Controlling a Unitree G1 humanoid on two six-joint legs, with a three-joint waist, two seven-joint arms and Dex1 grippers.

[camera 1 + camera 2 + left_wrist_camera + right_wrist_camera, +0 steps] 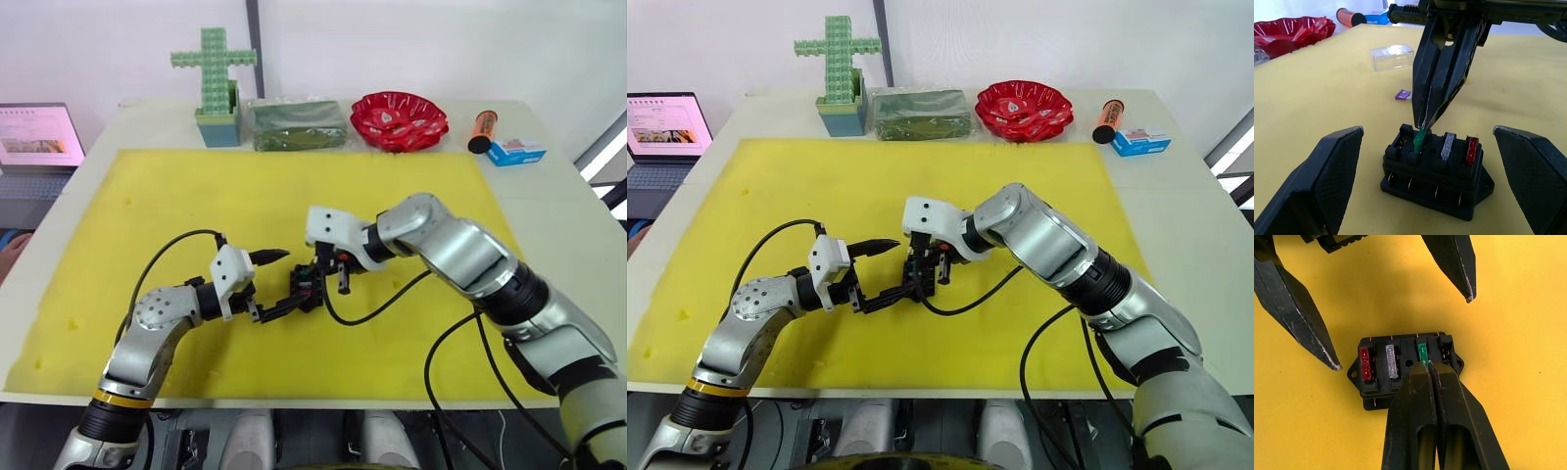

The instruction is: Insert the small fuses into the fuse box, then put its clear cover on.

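The fuse box [1434,172] sits on the yellow mat [294,196], between the spread fingers of the left gripper [1400,328]. The red fuse [1471,149] and grey fuse [1448,145] stand seated beside the green fuse [1420,141], pinched by the right gripper [1422,125]. Beyond it lie the purple fuse [1402,94] and clear cover [1392,57].

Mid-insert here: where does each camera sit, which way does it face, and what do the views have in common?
Head eyes: look forward and down over the yellow mat; both arms show.
Left wrist: looks along the open left gripper at the fuse box, with the right gripper pinching the green fuse; clear cover and purple fuse lie beyond.
Right wrist: looks straight down on the box; its own shut fingers show.
Shared: box, green, grey and red fuses.
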